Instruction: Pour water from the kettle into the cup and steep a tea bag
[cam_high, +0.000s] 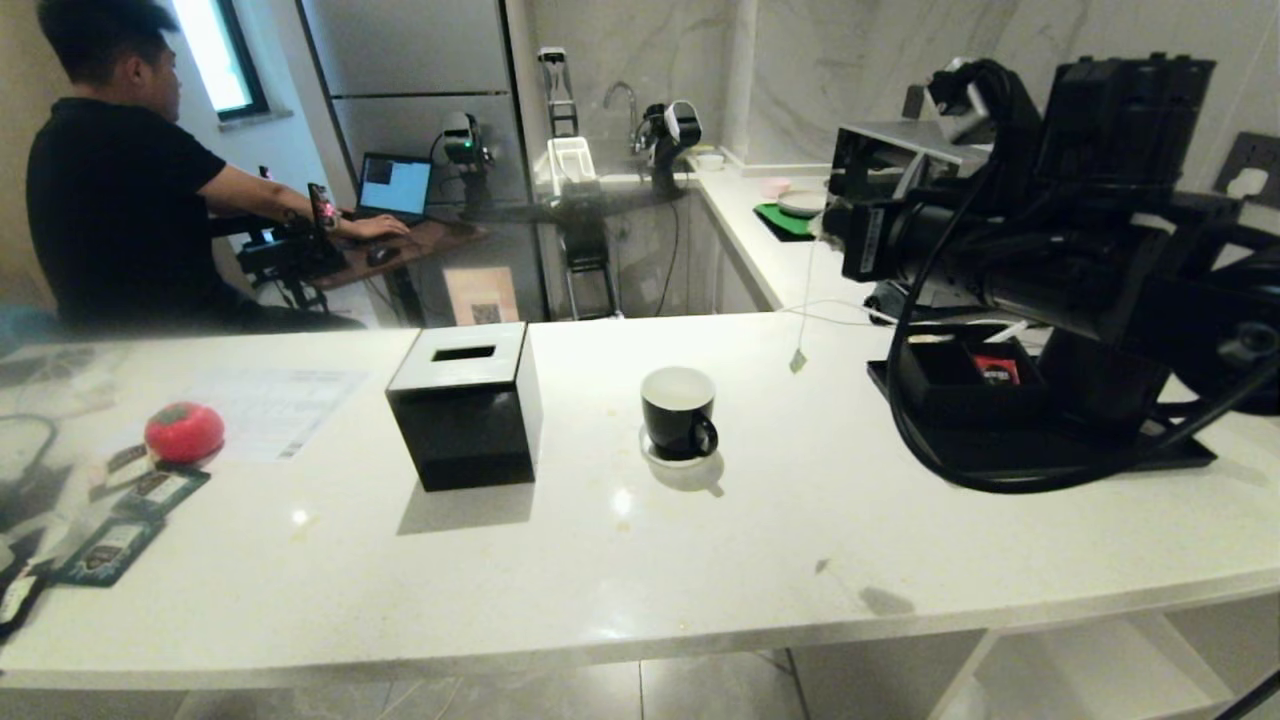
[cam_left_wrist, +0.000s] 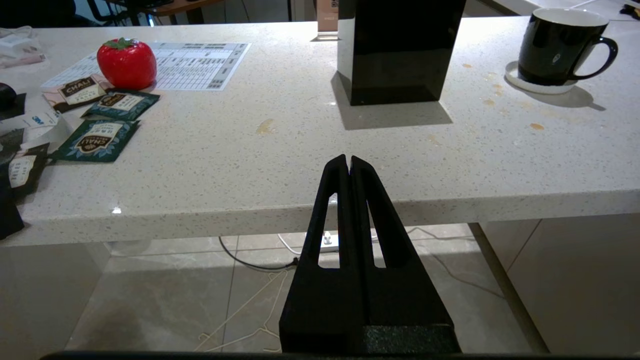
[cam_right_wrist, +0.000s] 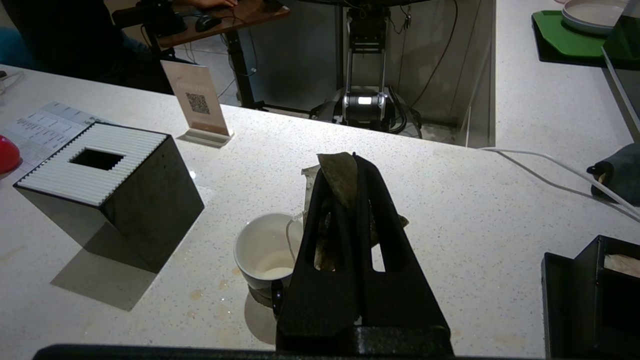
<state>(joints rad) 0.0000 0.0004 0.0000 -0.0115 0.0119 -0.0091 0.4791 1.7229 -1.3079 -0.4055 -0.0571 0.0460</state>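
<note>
Your left tool (cam_left_wrist: 349, 161) sits low in front of the bench (cam_left_wrist: 300, 165) edge, fingers pressed together, holding nothing

Your right tool (cam_right_wrist: 355, 162) is raised above the bench, pinching the tea bag (cam_right_wrist: 340, 182) between its tips; the bag's pale paper shows at the fingertips and crumpled material lies between the fingers further back

A thin string hangs from the right arm in the head view, ending in a small tag (cam_high: 797, 361) above the bench, to the right of the cup

The cup (cam_high: 679, 412) stands upright on its white saucer (cam_high: 655, 452) mid-bench, handle toward you, inside white; from the right wrist it lies below and just to the side of the tool

Tissue box (cam_high: 465, 405) stands left of the cup, apart from it

Red tomato-shaped thing (cam_high: 184, 432) and dark sachets (cam_left_wrist: 97, 140) lie at the far left

Black tray (cam_high: 1050, 450) at the right holds a small red packet (cam_high: 996, 370)

Beyond the bench a person (cam_high: 120, 180) sits at a laptop (cam_high: 395, 187)
</note>
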